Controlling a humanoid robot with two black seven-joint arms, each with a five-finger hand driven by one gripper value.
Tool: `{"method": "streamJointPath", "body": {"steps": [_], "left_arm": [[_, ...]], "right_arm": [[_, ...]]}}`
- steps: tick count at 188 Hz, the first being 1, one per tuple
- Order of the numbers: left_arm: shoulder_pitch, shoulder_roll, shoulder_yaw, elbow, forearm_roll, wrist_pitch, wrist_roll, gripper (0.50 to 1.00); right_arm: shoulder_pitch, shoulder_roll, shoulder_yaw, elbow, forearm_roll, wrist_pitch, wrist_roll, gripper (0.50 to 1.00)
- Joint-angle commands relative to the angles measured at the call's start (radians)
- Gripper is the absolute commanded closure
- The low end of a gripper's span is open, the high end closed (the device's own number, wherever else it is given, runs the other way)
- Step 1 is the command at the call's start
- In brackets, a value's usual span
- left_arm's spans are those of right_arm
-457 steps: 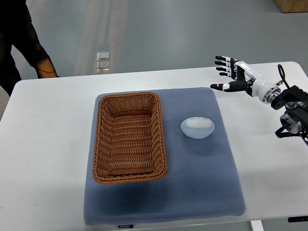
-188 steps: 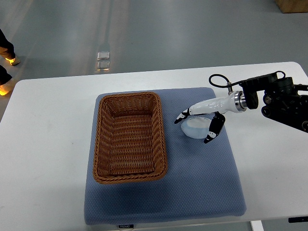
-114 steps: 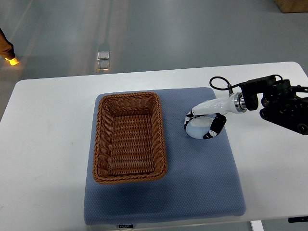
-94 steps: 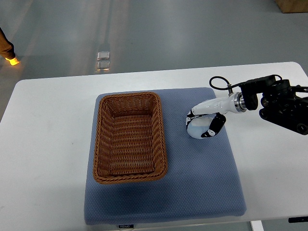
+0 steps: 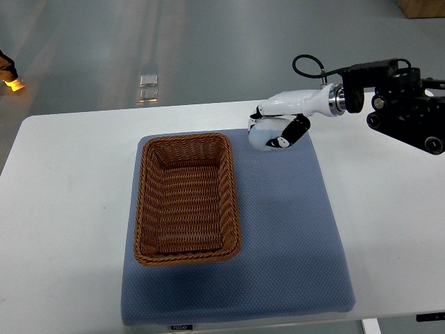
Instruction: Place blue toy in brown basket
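From my overhead camera I see a white surface (image 5: pixel 69 209) with a blue-grey mat (image 5: pixel 292 243) laid on it. A brown basket (image 5: pixel 186 198), rectangular and woven, sits on the left part of the mat, its inside bare. My right hand (image 5: pixel 279 126) reaches in from the picture's right edge, white with black fingertips, fingers curled around the blue toy (image 5: pixel 264 133), a pale rounded shape. Hand and toy are over the mat's far edge, just beyond the basket's far right corner, to its right and outside it. I cannot tell whether the toy touches the mat. A black cable (image 5: pixel 309 68) loops above the wrist.
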Motion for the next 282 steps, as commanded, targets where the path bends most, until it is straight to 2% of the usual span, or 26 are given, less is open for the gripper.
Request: {"method": "streamJointPath", "body": {"steps": [1, 27, 42, 66, 79, 88, 100, 121, 164, 199, 229, 282], "left_arm": [[-0.001, 0.0, 0.0, 0.0, 0.0, -0.001, 0.0, 0.5], [-0.001, 0.0, 0.0, 0.0, 0.0, -0.001, 0.0, 0.5], [0.001, 0.0, -0.001, 0.0, 0.0, -0.001, 0.0, 0.5], [-0.001, 0.0, -0.001, -0.002, 0.0, 0.001, 0.0, 0.5], [0.001, 0.0, -0.001, -0.002, 0.0, -0.001, 0.0, 0.5], [0.001, 0.0, -0.003, -0.002, 0.0, 0.001, 0.0, 0.5], [0.001, 0.0, -0.003, -0.002, 0.0, 0.001, 0.0, 0.5], [0.001, 0.0, -0.004, 0.0, 0.0, 0.001, 0.0, 0.5], [0.001, 0.0, -0.003, 0.0, -0.002, 0.001, 0.0, 0.5], [0.001, 0.0, -0.003, 0.001, -0.002, 0.001, 0.0, 0.5], [0.001, 0.0, -0.003, 0.0, -0.002, 0.001, 0.0, 0.5], [0.001, 0.0, -0.001, 0.0, 0.0, -0.001, 0.0, 0.5]], "right_arm": [[0.058, 0.053, -0.005, -0.002, 0.027, 0.001, 0.001, 0.934], [0.086, 0.162, -0.022, -0.013, 0.027, 0.002, 0.001, 0.928], [0.086, 0.231, -0.048, -0.032, 0.027, 0.002, 0.001, 0.902], [0.084, 0.305, -0.089, -0.071, 0.025, -0.002, 0.002, 0.885], [0.08, 0.334, -0.092, -0.098, 0.025, -0.01, 0.002, 0.838], [0.073, 0.354, -0.092, -0.121, 0.024, -0.021, 0.002, 0.752], [0.072, 0.36, -0.091, -0.131, 0.024, -0.03, 0.001, 0.681], [0.072, 0.359, -0.091, -0.131, 0.024, -0.031, 0.002, 0.605], [0.069, 0.328, -0.059, -0.144, 0.042, -0.053, 0.007, 0.603], [0.009, 0.254, 0.017, -0.226, 0.242, -0.065, -0.004, 0.603], [-0.112, 0.21, 0.141, -0.324, 0.305, -0.09, -0.004, 0.603], [-0.348, 0.187, 0.501, -0.361, 0.323, -0.152, -0.021, 0.603]]}}
